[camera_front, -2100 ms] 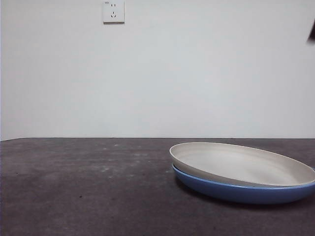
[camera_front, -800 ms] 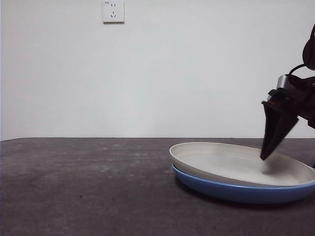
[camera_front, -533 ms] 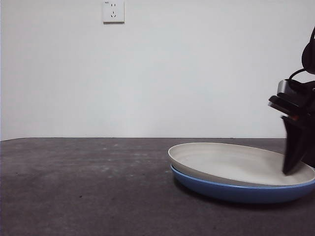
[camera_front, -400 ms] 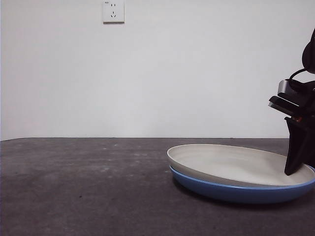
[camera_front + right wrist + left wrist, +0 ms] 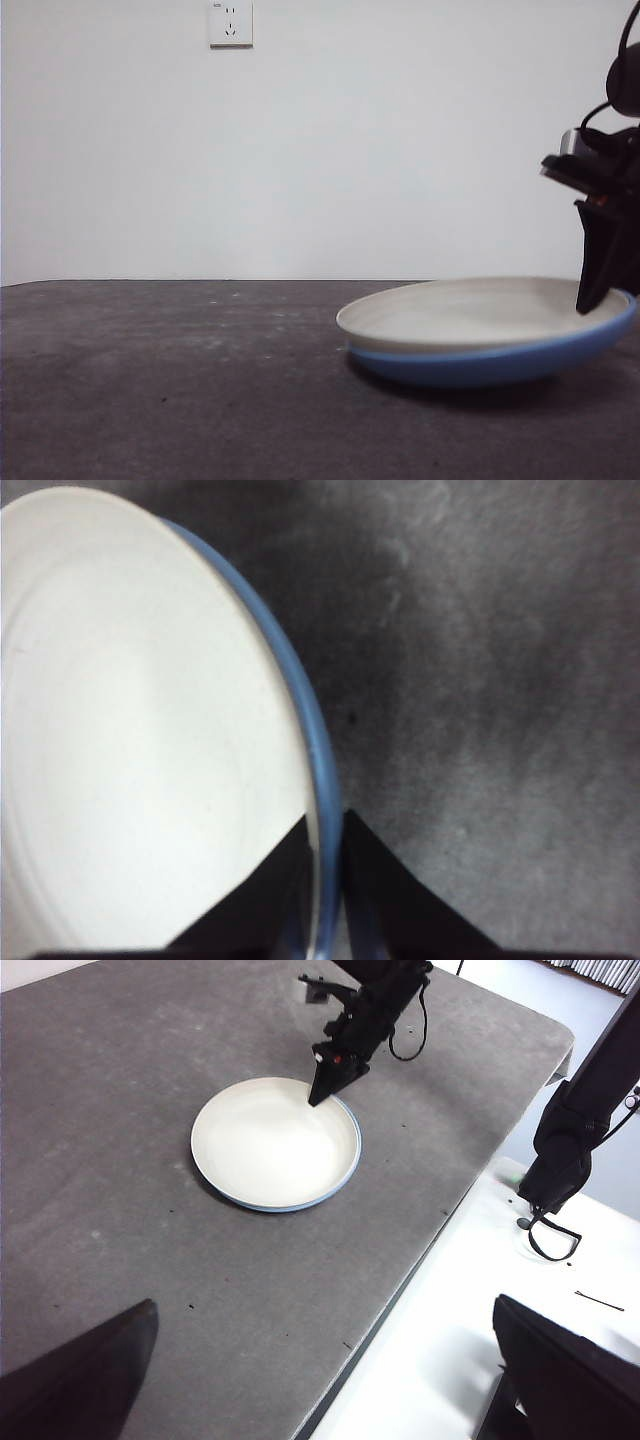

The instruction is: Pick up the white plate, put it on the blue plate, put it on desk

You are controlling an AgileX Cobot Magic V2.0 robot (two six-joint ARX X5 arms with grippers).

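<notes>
The white plate (image 5: 470, 310) lies nested in the blue plate (image 5: 480, 366) on the desk (image 5: 150, 380), at the right. My right gripper (image 5: 592, 300) is shut on the right rim of both plates. In the right wrist view one jaw lies on the white plate (image 5: 130, 730) and the other outside the blue plate's rim (image 5: 300, 710). The stack is tilted, its right side raised and its left edge on the desk. My left gripper (image 5: 323, 1305) is open and empty, high above the desk, looking down on the white plate (image 5: 270, 1140) and the right gripper (image 5: 320, 1090).
A wall socket (image 5: 230, 22) is on the white wall behind. The desk's near edge (image 5: 430, 1250) runs past the plates in the left wrist view, with white floor and a black arm base (image 5: 575, 1140) beyond it.
The right gripper came in from the right, went down to the plates' right rim and shut on it. The right side of both plates has now risen, so the stack tilts.
</notes>
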